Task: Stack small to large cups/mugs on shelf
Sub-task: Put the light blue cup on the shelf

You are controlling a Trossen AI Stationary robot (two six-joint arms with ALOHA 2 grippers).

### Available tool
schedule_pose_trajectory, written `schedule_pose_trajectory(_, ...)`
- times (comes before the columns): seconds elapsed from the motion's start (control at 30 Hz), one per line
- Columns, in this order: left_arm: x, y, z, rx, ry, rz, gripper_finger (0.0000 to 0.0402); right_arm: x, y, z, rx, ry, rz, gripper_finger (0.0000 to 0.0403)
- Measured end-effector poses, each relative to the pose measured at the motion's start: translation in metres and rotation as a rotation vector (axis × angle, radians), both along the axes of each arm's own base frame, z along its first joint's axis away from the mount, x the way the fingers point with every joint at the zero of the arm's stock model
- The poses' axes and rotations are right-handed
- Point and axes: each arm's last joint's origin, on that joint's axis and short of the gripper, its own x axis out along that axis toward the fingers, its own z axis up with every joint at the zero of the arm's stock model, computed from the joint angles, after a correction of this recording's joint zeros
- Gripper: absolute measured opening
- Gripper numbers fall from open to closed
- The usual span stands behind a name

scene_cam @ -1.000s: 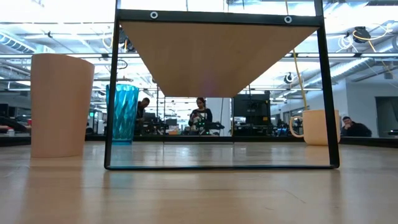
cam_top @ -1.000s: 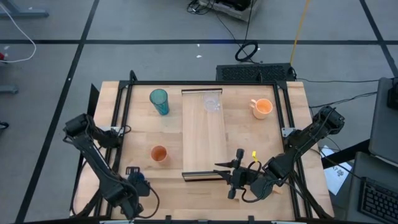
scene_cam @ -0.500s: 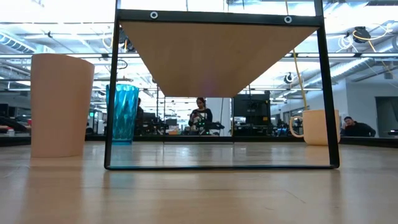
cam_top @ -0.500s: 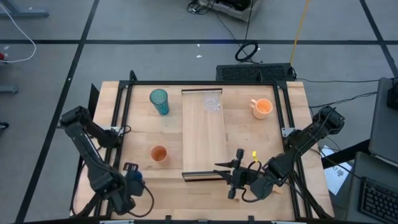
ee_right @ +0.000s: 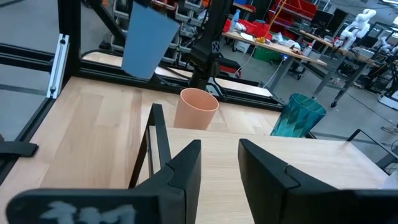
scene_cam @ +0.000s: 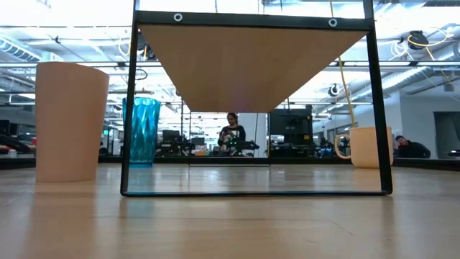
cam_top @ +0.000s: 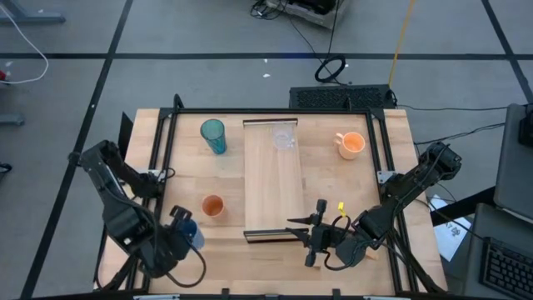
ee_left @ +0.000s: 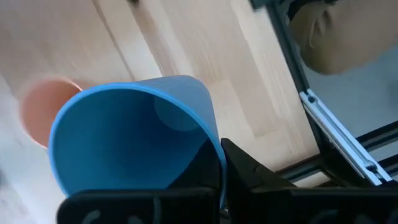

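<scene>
Within the last second the left gripper had clamped its jaws on the blue plastic cup and raised it, left of the long light-wood shelf; placement came next. The right gripper, jaws slightly apart, waited at the shelf's near end

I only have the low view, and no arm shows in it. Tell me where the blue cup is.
Observer: The left gripper is shut on the blue cup, at the table's near left corner, beside the small orange cup.
Operator: Report the right arm.
Observer: The right gripper hovers open and empty at the near end of the shelf.
Operator: Say what stands on the shelf.
Observer: Only the clear glass cup, at its far end.
</scene>
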Motion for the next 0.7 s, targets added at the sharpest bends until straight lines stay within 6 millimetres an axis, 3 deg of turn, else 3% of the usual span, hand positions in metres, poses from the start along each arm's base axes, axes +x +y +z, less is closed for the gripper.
schedule_pose_trajectory(0.23,0.010,0.019,0.029,0.031,-0.093,-0.088,0.0001,0.000,0.000,0.000,0.000,0.000,0.000,0.0100)
schedule_pose_trajectory(0.7,0.039,0.060,0.052,0.183,-0.240,-0.243,0.0001,0.000,0.000,0.000,0.001,0.000,0.000,0.0100)
